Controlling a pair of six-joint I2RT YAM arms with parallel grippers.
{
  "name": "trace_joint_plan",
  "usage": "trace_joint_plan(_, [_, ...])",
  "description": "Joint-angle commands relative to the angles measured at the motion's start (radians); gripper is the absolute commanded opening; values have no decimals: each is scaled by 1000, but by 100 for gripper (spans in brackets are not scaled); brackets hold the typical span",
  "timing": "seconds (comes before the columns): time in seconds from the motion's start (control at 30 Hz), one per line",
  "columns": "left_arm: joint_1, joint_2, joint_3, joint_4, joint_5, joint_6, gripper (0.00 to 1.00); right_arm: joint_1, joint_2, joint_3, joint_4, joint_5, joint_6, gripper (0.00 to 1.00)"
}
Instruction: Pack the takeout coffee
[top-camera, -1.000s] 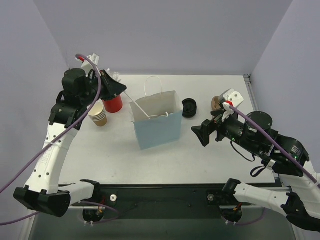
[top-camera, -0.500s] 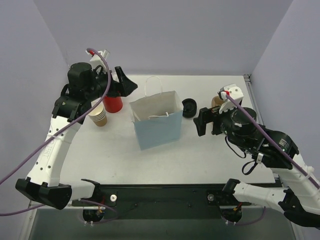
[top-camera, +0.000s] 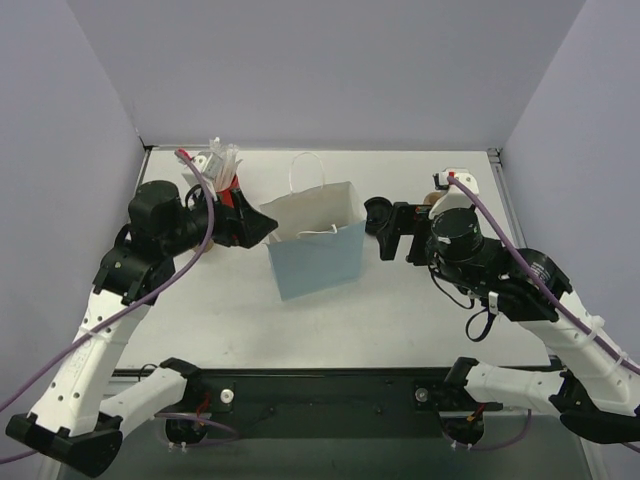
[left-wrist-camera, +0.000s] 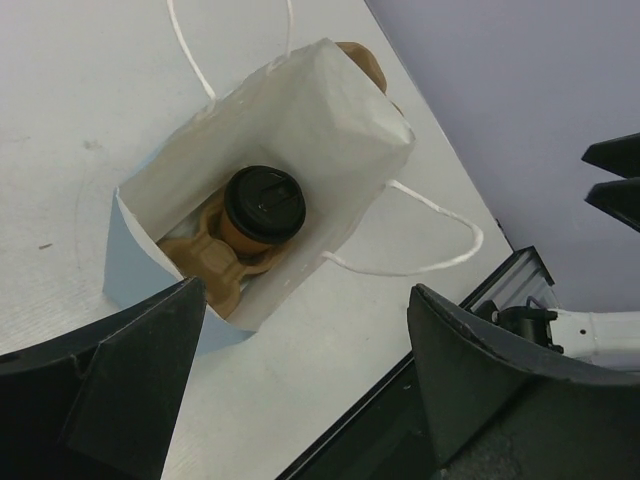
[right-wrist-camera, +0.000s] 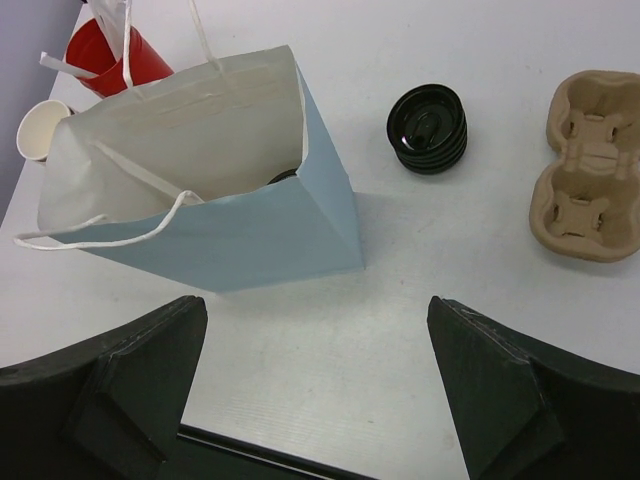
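Grippers: left gripper (left-wrist-camera: 305, 290) and right gripper (right-wrist-camera: 315, 305) both spread wide, empty, touching nothing.
Position: left one above the blue paper bag (left-wrist-camera: 340, 120), right one over the table (right-wrist-camera: 400, 260) beside it.
Takeout coffee (left-wrist-camera: 264, 203): upright inside the bag, seated in a pulp carrier (left-wrist-camera: 205, 262).
Black lids (right-wrist-camera: 428, 128): stacked beside the bag.

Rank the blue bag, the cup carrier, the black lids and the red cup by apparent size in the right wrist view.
1. blue bag, by far the largest.
2. cup carrier.
3. black lids and red cup: these look alike, and the cup sits farther off, so they are left unranked.
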Motion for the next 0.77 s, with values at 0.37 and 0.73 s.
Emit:
trace_joint_plan(0.37, [-7,-167,-40,75,5,-40,92,4,16,0,-9,43,134,100])
trace_joint_plan(0.73, [-9,-170,-50,90,-1,-43,92,4,-20,-32,34,75,110,100])
